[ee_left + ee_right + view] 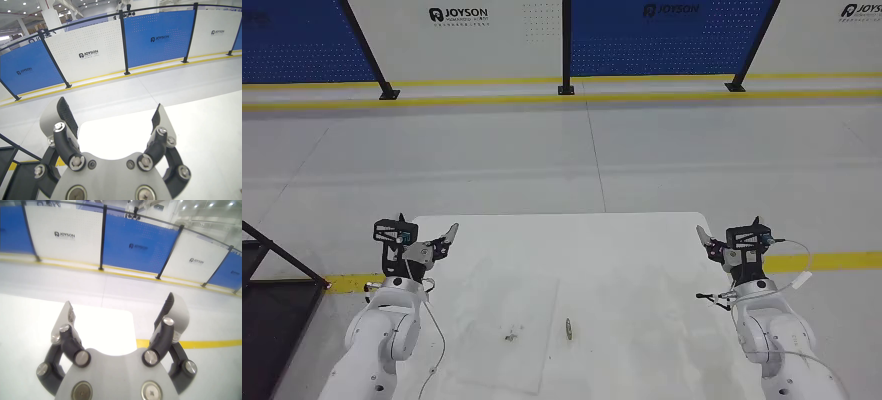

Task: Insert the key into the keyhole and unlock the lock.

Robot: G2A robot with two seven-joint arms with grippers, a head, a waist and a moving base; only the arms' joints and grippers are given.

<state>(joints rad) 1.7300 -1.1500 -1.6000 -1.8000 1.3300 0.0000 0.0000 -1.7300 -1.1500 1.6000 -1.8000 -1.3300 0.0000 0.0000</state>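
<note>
Left pincer (110, 106), right pincer (119, 300): each spread wide, holding nothing, parked at opposite desk (642, 260) edges, flanking the work. Key (567, 328), probably the slim piece, and lock (510, 336) beside it lie near mid-desk, awaiting pickup.

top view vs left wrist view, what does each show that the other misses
Top view: a small dark item and a slim one mid-table, too small to tell key from lock, and the right arm by the table's far right corner.
Left wrist view: the left jaws up close, wide open, with ribbed black pads, plus ceiling lights.
Both: the white table, the blue-and-white fence, the yellow floor line.
</note>
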